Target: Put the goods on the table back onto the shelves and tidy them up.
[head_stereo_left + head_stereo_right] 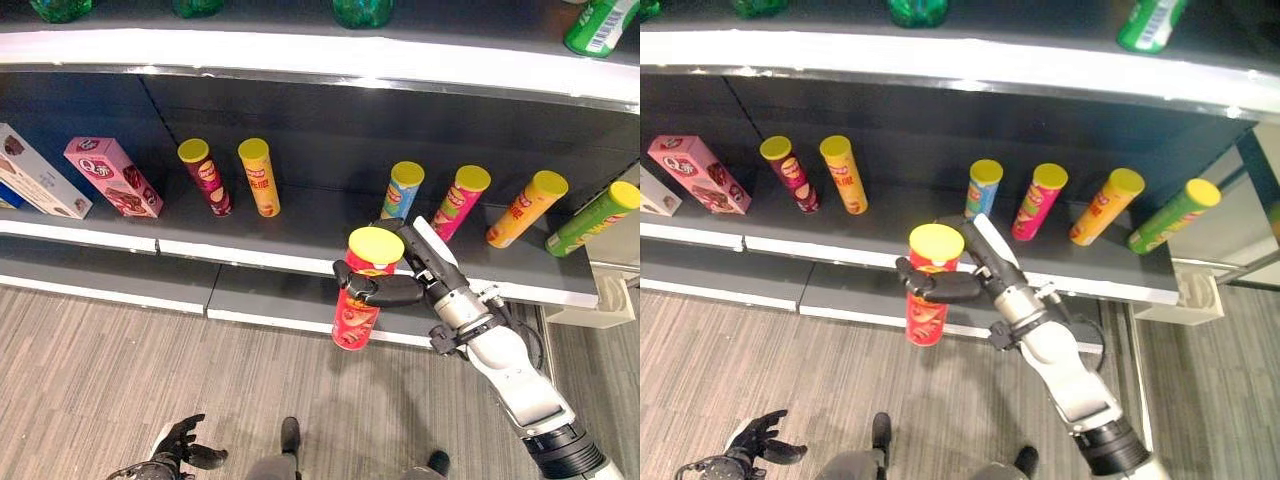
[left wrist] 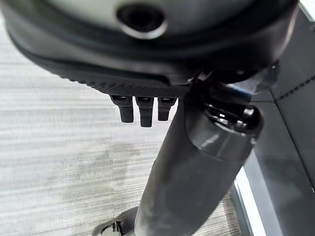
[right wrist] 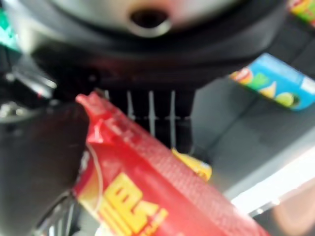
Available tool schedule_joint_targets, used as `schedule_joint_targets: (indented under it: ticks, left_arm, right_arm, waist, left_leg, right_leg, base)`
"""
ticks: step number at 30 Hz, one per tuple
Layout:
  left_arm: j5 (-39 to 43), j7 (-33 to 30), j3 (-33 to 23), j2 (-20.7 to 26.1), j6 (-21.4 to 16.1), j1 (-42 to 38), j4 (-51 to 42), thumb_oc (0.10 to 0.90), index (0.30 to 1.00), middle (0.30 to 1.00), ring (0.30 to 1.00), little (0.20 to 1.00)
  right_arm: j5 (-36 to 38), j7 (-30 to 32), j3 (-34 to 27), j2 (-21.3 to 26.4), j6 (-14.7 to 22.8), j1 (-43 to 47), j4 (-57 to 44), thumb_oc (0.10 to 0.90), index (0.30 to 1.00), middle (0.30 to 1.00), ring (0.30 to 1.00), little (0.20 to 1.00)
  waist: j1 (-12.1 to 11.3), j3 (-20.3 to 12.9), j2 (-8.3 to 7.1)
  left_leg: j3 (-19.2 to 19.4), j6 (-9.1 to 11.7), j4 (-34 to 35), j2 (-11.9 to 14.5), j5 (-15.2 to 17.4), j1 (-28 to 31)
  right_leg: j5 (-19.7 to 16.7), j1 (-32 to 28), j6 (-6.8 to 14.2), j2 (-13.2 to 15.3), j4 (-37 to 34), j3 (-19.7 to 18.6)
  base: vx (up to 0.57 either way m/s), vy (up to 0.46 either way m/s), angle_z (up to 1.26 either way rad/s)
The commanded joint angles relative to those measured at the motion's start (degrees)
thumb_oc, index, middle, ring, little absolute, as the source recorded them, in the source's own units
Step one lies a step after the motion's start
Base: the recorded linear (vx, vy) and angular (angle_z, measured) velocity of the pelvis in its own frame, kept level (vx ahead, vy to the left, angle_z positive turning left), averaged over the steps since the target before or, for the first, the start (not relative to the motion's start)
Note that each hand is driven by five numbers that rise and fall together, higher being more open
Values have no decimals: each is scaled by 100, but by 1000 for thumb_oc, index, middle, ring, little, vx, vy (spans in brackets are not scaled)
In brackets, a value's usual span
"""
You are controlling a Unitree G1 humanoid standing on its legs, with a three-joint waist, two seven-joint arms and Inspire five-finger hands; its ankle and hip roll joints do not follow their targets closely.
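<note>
The right hand (image 1: pixel 400 288) has fingers and thumb curled round a red can (image 1: pixel 362 288), a smooth cylinder with a yellow lid, held near upright, lid up, before the shelf (image 1: pixel 300 262) edge. Past it stand a blue can (image 1: pixel 402 190) and a pink can (image 1: pixel 459 202), upright. The left hand (image 1: pixel 178 446) hangs low, fingers loosely spread.
</note>
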State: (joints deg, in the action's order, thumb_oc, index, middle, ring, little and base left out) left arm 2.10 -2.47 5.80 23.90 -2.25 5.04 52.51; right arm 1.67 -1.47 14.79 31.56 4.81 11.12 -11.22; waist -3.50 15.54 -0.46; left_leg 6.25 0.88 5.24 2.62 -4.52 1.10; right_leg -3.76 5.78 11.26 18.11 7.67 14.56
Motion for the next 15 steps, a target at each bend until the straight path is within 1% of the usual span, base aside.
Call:
schedule_joint_targets:
  ticks: [1, 2, 3, 4, 5, 7, 8, 9, 11, 12, 13, 15]
  left_arm:
    - [221, -116, 80, -223, -217, 57, -218, 800, 900, 900, 900, 900]
    - [221, -116, 79, -223, -216, 57, -218, 800, 900, 900, 900, 900]
    - [359, -147, 109, -327, -205, 86, -291, 800, 900, 900, 900, 900]
    - [360, -147, 105, -327, -204, 89, -293, 800, 900, 900, 900, 900]
    - [385, -157, 207, -404, -236, 131, -353, 800, 900, 900, 900, 900]
    - [441, -182, 337, -433, -213, 125, -440, 800, 900, 900, 900, 900]
    - [443, -183, 334, -433, -210, 123, -442, 800, 900, 900, 900, 900]
    - [466, -234, 441, -420, -212, 118, -545, 800, 900, 900, 900, 900]
    - [532, -338, 545, -439, -242, 114, -595, 800, 900, 900, 900, 900]
    - [578, -382, 600, -428, -266, 109, -680, 800, 900, 900, 900, 900]
    - [653, -466, 683, -412, -302, 88, -722, 800, 900, 900, 900, 900]
    - [750, -524, 770, -381, -354, 105, -833, 800, 900, 900, 900, 900]
  right_arm:
    - [-378, 751, -189, 69, 457, 941, -319, 400, 300, 300, 300, 300]
    - [-378, 752, -188, 68, 457, 942, -319, 400, 300, 300, 300, 300]
    - [-662, 972, -120, -37, 346, 1093, -154, 400, 300, 300, 300, 300]
    - [-666, 977, -112, -40, 349, 1100, -145, 400, 300, 300, 300, 300]
    - [-909, 1197, -59, -122, 341, 1222, 22, 400, 300, 300, 300, 300]
    - [-1087, 1359, 52, -231, 276, 1431, 192, 400, 300, 300, 300, 300]
    - [-1089, 1366, 59, -233, 281, 1444, 206, 400, 300, 300, 300, 300]
    - [-1256, 1581, 137, -347, 227, 1629, 317, 400, 300, 300, 300, 300]
    - [-1253, 1859, 223, -584, 196, 1843, 698, 400, 300, 300, 300, 300]
    - [-1383, 2063, 239, -648, 202, 1994, 870, 400, 300, 300, 300, 300]
    - [-1601, 2327, 268, -771, 127, 2280, 1127, 400, 300, 300, 300, 300]
    - [-1818, 2697, 162, -808, 49, 2575, 1343, 400, 300, 300, 300, 300]
  waist:
    - [89, -146, 110]
    - [89, -146, 110]
    - [-1, -146, 105]
    - [12, -149, 105]
    - [-57, -144, 117]
    - [-109, -78, 167]
    - [-95, -80, 169]
    - [-189, 0, 232]
    - [-276, 87, 299]
    - [-337, 147, 352]
    - [-456, 230, 425]
    - [-578, 286, 518]
  left_leg:
    - [26, 332, -54, 207, 527, 46]
    - [27, 332, -54, 207, 528, 47]
    - [-100, 363, -66, 173, 480, -24]
    - [-110, 364, -67, 173, 479, -29]
    - [-190, 398, -77, 205, 432, -134]
    - [-325, 430, -105, 255, 351, -283]
    - [-339, 431, -110, 256, 350, -295]
    - [-471, 442, -141, 269, 308, -431]
    - [-558, 445, -163, 262, 261, -541]
    - [-629, 447, -164, 253, 234, -615]
    - [-710, 446, -172, 240, 194, -730]
    - [-792, 441, -174, 203, 164, -840]
  right_leg:
    - [-88, 97, -6, -266, -536, -491]
    - [-88, 96, -6, -266, -535, -492]
    - [-140, 42, 3, -296, -632, -568]
    - [-145, 34, 3, -295, -645, -556]
    - [-151, -53, -1, -285, -761, -428]
    - [-145, -72, -12, -279, -774, -283]
    - [-143, -71, -14, -279, -773, -270]
    - [-125, -52, -19, -259, -763, -162]
    - [-117, -40, -18, -219, -741, -43]
    - [-100, -18, -18, -200, -712, 24]
    - [-86, 38, -17, -163, -673, 99]
    - [-67, 86, -9, -105, -628, 197]
  base:
    - [38, -39, 17]
    - [85, -79, 10]
    - [37, -48, 6]
    - [65, -125, 9]
    - [23, -110, 20]
    - [-13, -98, 41]
    - [-42, -72, 58]
    - [-17, -54, 67]
    - [-42, -52, 45]
    - [-85, -48, 37]
    - [-73, -41, 40]
    - [-51, -11, 29]
